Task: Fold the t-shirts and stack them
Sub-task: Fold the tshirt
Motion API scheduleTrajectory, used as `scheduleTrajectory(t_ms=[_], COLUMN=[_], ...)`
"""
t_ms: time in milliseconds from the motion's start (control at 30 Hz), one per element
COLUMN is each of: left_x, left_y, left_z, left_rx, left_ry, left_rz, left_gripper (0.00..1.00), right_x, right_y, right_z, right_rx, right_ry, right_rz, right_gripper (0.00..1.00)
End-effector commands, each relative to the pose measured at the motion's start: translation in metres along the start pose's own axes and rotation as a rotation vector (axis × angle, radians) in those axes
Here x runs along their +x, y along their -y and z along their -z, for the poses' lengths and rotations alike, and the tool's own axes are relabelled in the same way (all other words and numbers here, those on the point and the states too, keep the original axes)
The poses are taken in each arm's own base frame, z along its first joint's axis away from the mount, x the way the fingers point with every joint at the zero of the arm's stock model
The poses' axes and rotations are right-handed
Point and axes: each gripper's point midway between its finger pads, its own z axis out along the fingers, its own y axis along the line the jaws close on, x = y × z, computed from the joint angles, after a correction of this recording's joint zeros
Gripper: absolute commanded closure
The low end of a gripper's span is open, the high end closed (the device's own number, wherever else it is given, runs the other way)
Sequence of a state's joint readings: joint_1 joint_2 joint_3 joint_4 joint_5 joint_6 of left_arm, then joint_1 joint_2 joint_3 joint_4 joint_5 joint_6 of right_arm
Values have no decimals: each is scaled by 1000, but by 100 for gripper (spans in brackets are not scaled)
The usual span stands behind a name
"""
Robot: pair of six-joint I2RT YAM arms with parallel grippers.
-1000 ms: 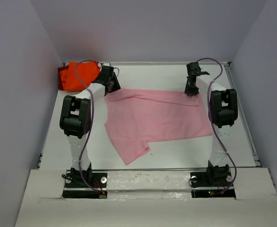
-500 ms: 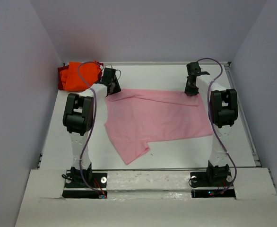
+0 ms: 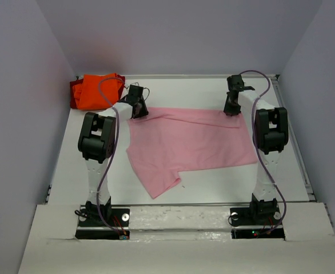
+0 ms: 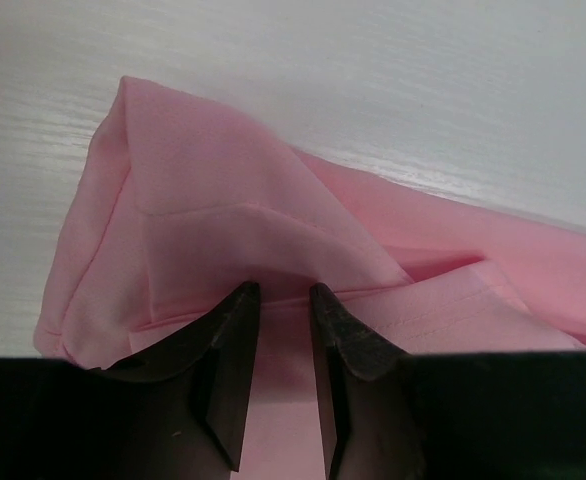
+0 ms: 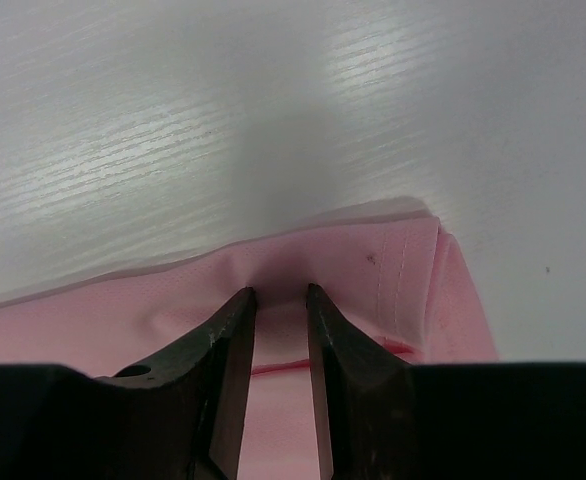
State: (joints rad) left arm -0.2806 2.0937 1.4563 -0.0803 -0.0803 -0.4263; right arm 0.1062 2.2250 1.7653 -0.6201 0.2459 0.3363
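A light pink t-shirt point(image 3: 190, 142) lies spread flat across the middle of the table, with one sleeve pointing to the near side. My left gripper point(image 3: 138, 109) is at its far left corner. In the left wrist view the gripper point(image 4: 284, 290) is nipped onto a bunched fold of pink cloth point(image 4: 223, 220). My right gripper point(image 3: 231, 109) is at the far right corner. In the right wrist view it point(image 5: 281, 292) stands part open over the puckered hem of the shirt point(image 5: 393, 270). Orange t-shirts point(image 3: 93, 91) lie in a pile at the far left corner.
Grey walls enclose the white table point(image 3: 202, 91) on three sides. A metal rail point(image 3: 296, 142) runs along the right edge. The arm bases point(image 3: 102, 217) stand at the near edge.
My left gripper has moved down onto the pink shirt's far left corner. The right arm and the shirt have stayed put.
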Motion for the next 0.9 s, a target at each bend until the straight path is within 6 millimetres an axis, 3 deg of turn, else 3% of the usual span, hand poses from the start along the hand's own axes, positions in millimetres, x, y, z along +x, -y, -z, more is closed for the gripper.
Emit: scheduleTrajectory(t_ms=[0,333,700,867], left_x=[7,24,35,13], left_y=[0,11,47,46], left_z=[16,58,99,112], left_rx=[5,50,212,188], left_ry=[-23,-27,-68,8], left_rz=[-8,-10,-11,-13], left_gripper=[60,61,61,61], right_x=[-18,-15,-15,-10], right_y=[-1,2,3,-4], right_z=[15,6,6,9], right_rx=[-33,-28,-24,-66], right_ry=[45,30,28,10], right_rz=[-29,-38,-37,-39], right_gripper=[67,67,68,68])
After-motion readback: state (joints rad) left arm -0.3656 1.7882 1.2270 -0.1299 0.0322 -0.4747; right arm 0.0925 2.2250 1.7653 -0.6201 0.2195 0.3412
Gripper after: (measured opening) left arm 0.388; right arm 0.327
